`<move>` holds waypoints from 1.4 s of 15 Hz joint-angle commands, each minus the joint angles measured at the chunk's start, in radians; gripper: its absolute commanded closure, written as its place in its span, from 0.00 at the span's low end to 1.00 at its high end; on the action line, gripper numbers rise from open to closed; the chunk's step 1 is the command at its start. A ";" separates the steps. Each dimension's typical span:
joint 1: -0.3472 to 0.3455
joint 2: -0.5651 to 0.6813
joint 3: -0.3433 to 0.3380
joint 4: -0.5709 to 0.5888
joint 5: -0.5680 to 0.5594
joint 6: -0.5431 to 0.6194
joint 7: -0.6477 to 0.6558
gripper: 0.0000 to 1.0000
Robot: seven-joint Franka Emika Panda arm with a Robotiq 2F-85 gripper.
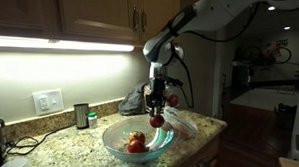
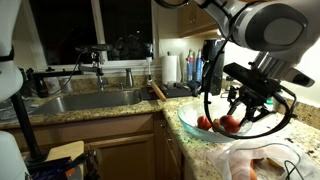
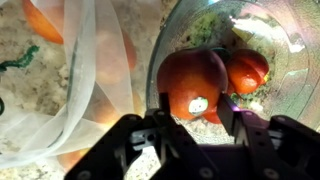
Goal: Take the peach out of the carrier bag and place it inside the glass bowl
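Note:
My gripper (image 3: 190, 110) is shut on an orange-red peach (image 3: 192, 80) with a white sticker. It holds the peach just above the rim of the glass bowl (image 3: 270, 35). In both exterior views the gripper (image 1: 157, 110) (image 2: 240, 112) hangs with the peach (image 1: 156, 120) (image 2: 231, 123) at the bowl's edge (image 1: 115, 142) (image 2: 190, 120). Other red fruit (image 1: 135, 143) (image 3: 246, 70) lies in the bowl. The white, translucent carrier bag (image 3: 85, 90) (image 1: 178, 121) (image 2: 255, 160) lies beside the bowl, with more orange fruit (image 3: 45, 22) showing through it.
The granite counter (image 1: 62, 146) carries a small dark jar (image 1: 81, 115) by a wall socket (image 1: 49, 101). Cabinets hang overhead. In an exterior view a sink (image 2: 85, 100) with a tap, a paper roll (image 2: 172, 68) and bottles stand behind the bowl.

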 commanded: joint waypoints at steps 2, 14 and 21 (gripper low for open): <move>0.009 0.014 0.007 0.020 -0.027 0.029 0.051 0.74; 0.017 0.053 0.012 0.035 -0.049 0.072 0.098 0.74; 0.020 0.014 0.006 0.009 -0.061 0.078 0.125 0.00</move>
